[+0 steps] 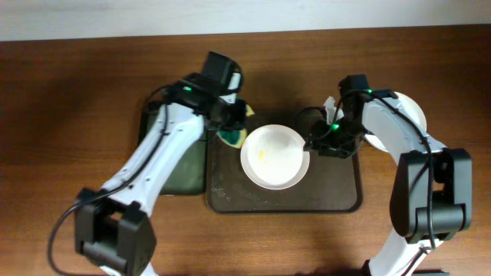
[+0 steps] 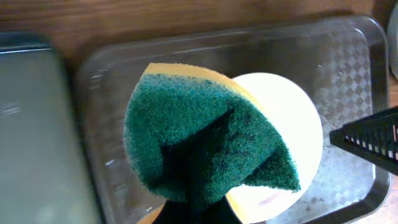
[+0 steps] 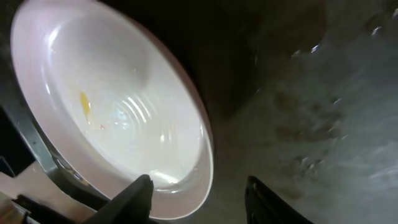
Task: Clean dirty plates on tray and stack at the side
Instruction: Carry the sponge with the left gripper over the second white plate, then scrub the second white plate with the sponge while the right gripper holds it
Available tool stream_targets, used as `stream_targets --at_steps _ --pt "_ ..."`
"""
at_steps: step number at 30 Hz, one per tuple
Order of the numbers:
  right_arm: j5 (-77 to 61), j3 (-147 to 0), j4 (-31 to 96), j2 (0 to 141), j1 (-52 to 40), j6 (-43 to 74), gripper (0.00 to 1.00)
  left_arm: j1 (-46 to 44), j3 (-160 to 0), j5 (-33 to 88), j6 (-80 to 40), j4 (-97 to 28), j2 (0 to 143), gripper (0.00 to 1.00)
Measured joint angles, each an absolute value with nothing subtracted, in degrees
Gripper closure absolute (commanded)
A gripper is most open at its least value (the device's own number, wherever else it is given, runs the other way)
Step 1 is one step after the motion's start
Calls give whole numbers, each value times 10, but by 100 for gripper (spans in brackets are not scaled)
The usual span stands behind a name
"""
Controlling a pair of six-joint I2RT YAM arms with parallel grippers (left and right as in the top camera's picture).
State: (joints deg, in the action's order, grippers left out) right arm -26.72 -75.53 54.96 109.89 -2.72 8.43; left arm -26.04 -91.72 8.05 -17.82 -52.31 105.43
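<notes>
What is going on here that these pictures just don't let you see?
Left wrist view: the sponge hides the left gripper's hold on it and much of the plate.
Overhead: the right arm covers most of the side plate; how many are stacked is unclear.
Right wrist view: the bottom edge cuts off the right gripper; contact with the plate's rim is unclear.

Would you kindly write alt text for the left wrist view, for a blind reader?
The left gripper holds a green sponge over a white plate that lies in the tray. A second tray edges in at left.
</notes>
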Motion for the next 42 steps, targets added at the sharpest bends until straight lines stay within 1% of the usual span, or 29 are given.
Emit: stream_targets --at_steps 1,6,10,12,15,19,20,22,26,27,28,36,42 --pt "-267 -755 542 1099 -27 80 73 -270 -917 81 -182 -512 1065 100" --pt "-271 -724 483 1099 -28 64 73 -309 -917 94 -194 -478 1122 100" --pt "-271 -689 458 1099 -28 60 74 -330 -917 101 -196 -470 1141 100" --pt "-271 -685 455 1099 -28 60 84 -335 -917 101 -196 -463 1141 100" --pt "-271 -684 451 1099 -28 58 87 -336 -917 101 -196 -455 1147 100" --pt "-272 -681 443 1099 -28 58 87 -336 -917 101 -196 -455 1171 100" --pt "-272 -680 441 1099 -28 58 87 -336 -917 101 -196 -455 1177 100" --pt "-274 -676 438 1099 -28 57 83 -336 -917 101 -196 -454 1183 100" --pt "-273 -675 435 1099 -28 58 82 -336 -917 101 -196 -448 1186 100" --pt "-273 -675 434 1099 -28 58 87 -336 -917 101 -196 -447 1186 100" --pt "-273 -675 434 1099 -28 58 96 -336 -917 100 -196 -447 1186 100" --pt "-276 -674 426 1099 -31 60 96 -339 -917 90 -196 -449 1212 100" --pt "-275 -674 421 1099 -47 60 96 -342 -917 58 -196 -458 1228 100"
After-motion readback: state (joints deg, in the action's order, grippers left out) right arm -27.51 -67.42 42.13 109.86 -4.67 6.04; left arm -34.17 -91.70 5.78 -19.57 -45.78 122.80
